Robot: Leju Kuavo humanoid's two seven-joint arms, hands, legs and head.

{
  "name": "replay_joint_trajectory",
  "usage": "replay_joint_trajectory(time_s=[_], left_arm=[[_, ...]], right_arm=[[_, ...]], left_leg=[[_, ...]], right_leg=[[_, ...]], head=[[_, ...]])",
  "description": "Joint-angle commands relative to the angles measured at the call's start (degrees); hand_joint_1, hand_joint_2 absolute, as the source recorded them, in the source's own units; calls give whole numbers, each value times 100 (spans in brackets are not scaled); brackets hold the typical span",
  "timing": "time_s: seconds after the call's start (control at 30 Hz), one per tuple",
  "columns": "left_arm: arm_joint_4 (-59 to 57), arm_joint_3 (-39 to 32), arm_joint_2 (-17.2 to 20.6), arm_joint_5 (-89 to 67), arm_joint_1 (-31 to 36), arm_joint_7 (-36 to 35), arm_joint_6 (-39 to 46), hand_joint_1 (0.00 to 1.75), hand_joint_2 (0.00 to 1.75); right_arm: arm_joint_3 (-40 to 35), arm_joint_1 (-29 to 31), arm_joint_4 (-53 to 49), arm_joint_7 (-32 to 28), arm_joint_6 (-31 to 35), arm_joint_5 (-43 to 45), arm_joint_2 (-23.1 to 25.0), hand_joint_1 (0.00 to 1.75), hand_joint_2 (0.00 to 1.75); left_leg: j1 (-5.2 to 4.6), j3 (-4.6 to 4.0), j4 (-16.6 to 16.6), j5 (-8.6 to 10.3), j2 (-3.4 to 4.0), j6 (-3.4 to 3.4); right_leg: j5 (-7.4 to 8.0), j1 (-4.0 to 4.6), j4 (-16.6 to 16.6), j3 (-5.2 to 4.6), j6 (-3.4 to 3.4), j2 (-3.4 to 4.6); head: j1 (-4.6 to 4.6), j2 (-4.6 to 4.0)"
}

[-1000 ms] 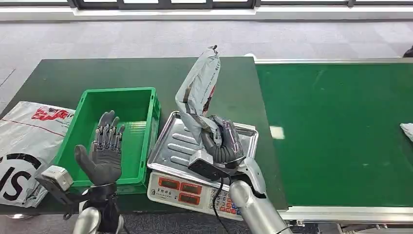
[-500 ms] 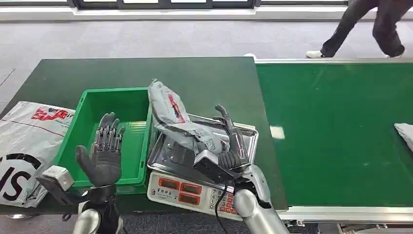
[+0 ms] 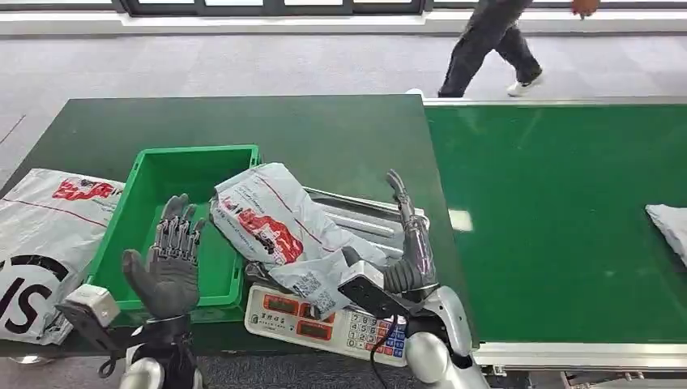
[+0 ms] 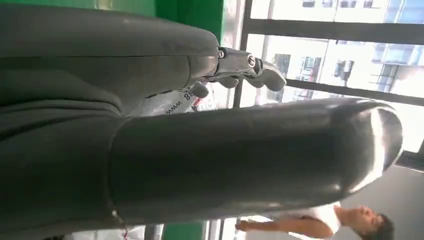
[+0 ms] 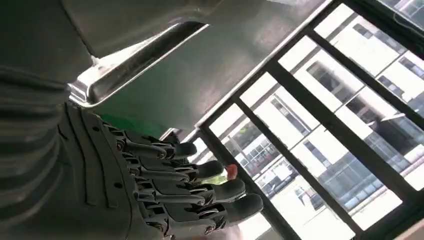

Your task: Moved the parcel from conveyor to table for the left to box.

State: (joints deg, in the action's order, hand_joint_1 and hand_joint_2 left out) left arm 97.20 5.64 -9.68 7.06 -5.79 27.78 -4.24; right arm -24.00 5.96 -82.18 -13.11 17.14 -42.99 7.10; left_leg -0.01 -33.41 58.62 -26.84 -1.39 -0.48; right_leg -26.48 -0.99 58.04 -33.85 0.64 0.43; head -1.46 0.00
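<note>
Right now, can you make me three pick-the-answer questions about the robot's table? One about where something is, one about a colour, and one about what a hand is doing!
1. Where does the grey parcel lie?
A. flat on the conveyor belt
B. on the scale's metal tray, hanging over the bin's edge
C. on the floor

2. What colour is the bin?
A. green
B. yellow
C. blue

3. What is the right hand doing?
A. squeezing the parcel
B. open, fingers stretched out beside the parcel
C. pressing the scale's buttons

Answers:
1. B, the head view shows the parcel across the tray and the bin's rim.
2. A, its walls are bright green.
3. B, its fingers point straight out with nothing in them.
</note>
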Motion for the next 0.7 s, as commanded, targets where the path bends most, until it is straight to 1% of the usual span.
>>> replay_joint_trajectory(time_s=[0.03,0.07,0.1,0.13,0.2,0.27,0.3,0.37,0.4,0.43,0.47,0.5,0.57,0.6,0.63,0.67,0.7], left_arm=[[237,58,147,-93,-303,-50,102,0,0],[223,116,194,-459,-307,-99,236,0,0],[190,204,259,-1110,-289,-110,529,0,0],[106,337,294,-1779,-220,-309,789,0,0],[20,419,298,-2051,-115,-416,848,0,0],[-2,423,291,-2057,-88,-421,853,0,0],[-75,543,417,-2539,-21,-611,918,0,0],[-226,697,522,-3757,146,-782,1447,0,0],[-389,829,535,-4043,316,-792,1600,0,0],[-610,901,576,-4406,523,-831,1970,0,0],[-814,995,610,-4692,696,-937,2124,0,0],[-1144,1181,776,-5257,954,-1209,2252,0,0],[-1700,1484,965,-5644,1355,-1313,2195,0,0],[-1984,1614,1013,-5868,1529,-1345,2324,0,0],[-2144,1710,1048,-5997,1630,-1363,2388,0,0],[-2144,1710,1048,-5997,1630,-1363,2388,0,0],[-2335,1854,1098,-5939,1742,-1371,2325,0,0]], right_arm=[[165,-411,-1326,-19,414,38,-431,0,175],[178,-559,-1580,-390,735,134,-464,0,175],[153,-677,-1749,-640,935,171,-485,0,175],[150,-817,-1943,-779,1148,136,-491,0,175],[99,-921,-2133,-854,1274,116,-510,0,175],[88,-930,-2150,-854,1285,115,-510,0,175],[23,-886,-2136,-994,1432,109,-542,0,175],[-40,-906,-2200,-1175,1630,236,-553,0,175],[-92,-911,-2216,-1304,1753,336,-597,0,175],[-163,-890,-2219,-1442,1870,438,-632,0,175],[-205,-859,-2185,-1500,1917,507,-646,0,175],[-293,-808,-2141,-1631,1991,624,-694,0,175],[-358,-677,-1985,-1659,1991,791,-713,0,175],[-351,-592,-1884,-1656,1975,848,-698,0,175],[-349,-547,-1839,-1662,1961,911,-702,0,175],[-349,-547,-1839,-1662,1961,911,-702,0,175],[-354,-492,-1791,-1704,1947,1034,-723,0,175]], left_leg=[[4,4,-8,-1,5,-1],[2,2,-5,-2,-1,-1],[1,1,-3,-2,-3,-1],[2,4,-7,-2,-3,-1],[3,4,-8,-1,-18,-2],[-1,-2,-2,-5,-10,3],[1,2,-7,-4,-10,2],[1,4,-10,-6,0,3],[0,1,-7,-6,2,3],[3,2,-11,-4,5,2],[4,2,-18,4,-4,1],[2,-1,-7,-1,-13,3],[-2,3,-13,5,-20,5],[-2,9,-11,2,-12,5],[4,10,-31,19,-12,1],[0,10,-17,9,-8,2],[2,12,-24,17,-2,-1]], right_leg=[[-1,6,-14,9,-5,-13],[-4,4,-8,8,-4,-15],[-5,2,-5,5,-3,-13],[-5,3,-10,10,-4,-17],[-8,4,-11,15,-5,-32],[-8,0,-4,3,-3,-17],[-8,3,-10,10,-5,-22],[-4,3,-12,9,-7,-15],[-5,2,-9,3,-6,-12],[-2,5,-14,4,-8,-14],[2,7,-22,9,-11,-28],[-5,4,-10,6,-7,-29],[-3,0,-13,10,-7,-36],[-4,0,-10,13,-6,-24],[12,7,-33,19,-13,-36],[5,2,-18,18,-8,-27],[13,4,-27,19,-10,-26]], head=[[0,0],[0,0],[0,0],[0,0],[0,0],[0,0],[0,0],[0,0],[0,0],[0,0],[0,0],[0,0],[0,0],[0,0],[0,0],[0,0],[0,0]])
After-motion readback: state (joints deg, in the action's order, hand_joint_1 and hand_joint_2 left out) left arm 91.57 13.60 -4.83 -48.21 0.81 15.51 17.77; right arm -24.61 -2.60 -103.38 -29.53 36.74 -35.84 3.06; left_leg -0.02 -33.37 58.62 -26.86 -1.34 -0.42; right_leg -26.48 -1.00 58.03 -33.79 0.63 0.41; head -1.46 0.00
